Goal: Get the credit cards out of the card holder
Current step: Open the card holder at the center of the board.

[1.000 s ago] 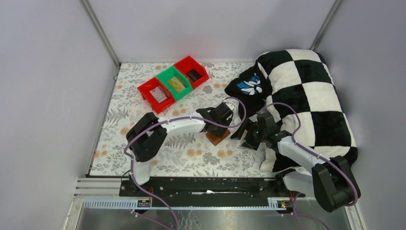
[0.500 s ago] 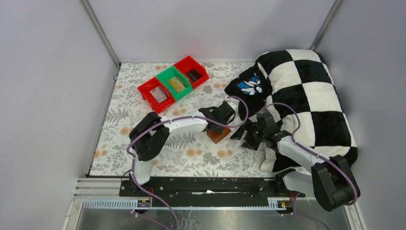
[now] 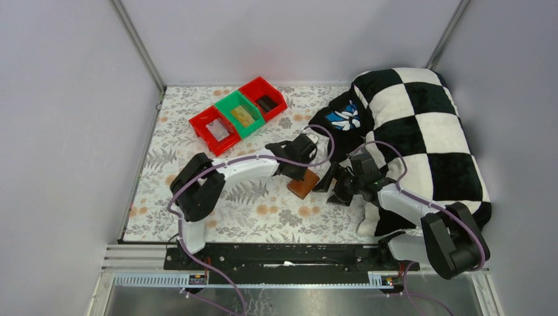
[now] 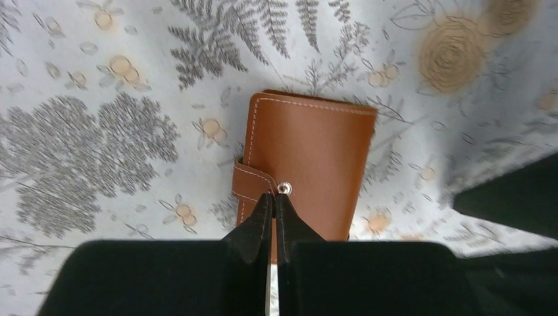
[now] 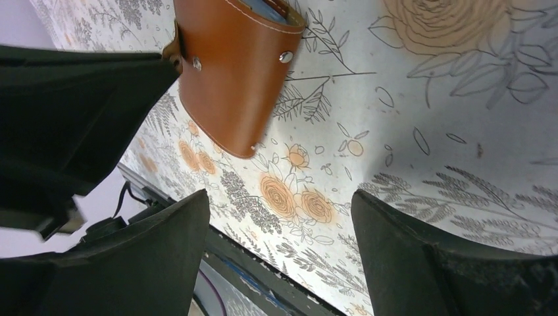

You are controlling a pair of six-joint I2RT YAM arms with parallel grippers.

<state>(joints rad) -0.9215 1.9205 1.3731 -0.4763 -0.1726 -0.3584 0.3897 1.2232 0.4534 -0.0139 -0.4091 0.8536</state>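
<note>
1. Wallet-style card holder (image 3: 303, 185) sits closed near the middle of the floral table (image 3: 250, 214), tan outside up, with its strap (image 4: 252, 181) wrapped round one long edge.
2. Left pincer (image 4: 274, 201) is right down on it, fingers squeezed tight together at the end of that strap, just beside the snap stud (image 4: 283, 188). Whether any strap is caught between them, I can't tell.
3. Right pincer (image 5: 279, 204) hangs just beside the holder on its right, jaws spread wide. There's nothing in them and they're clear of the leather.
4. From the right wrist, a grey-blue sliver (image 5: 270, 10) shows tucked inside the holder's far end.
5. Back left, a green bin (image 3: 238, 113) sits between two red bins (image 3: 212, 128), well apart from the holder.
6. On the right lies a black-and-white checkered pillow (image 3: 421, 125), with the right arm reaching in over its near edge.
</note>
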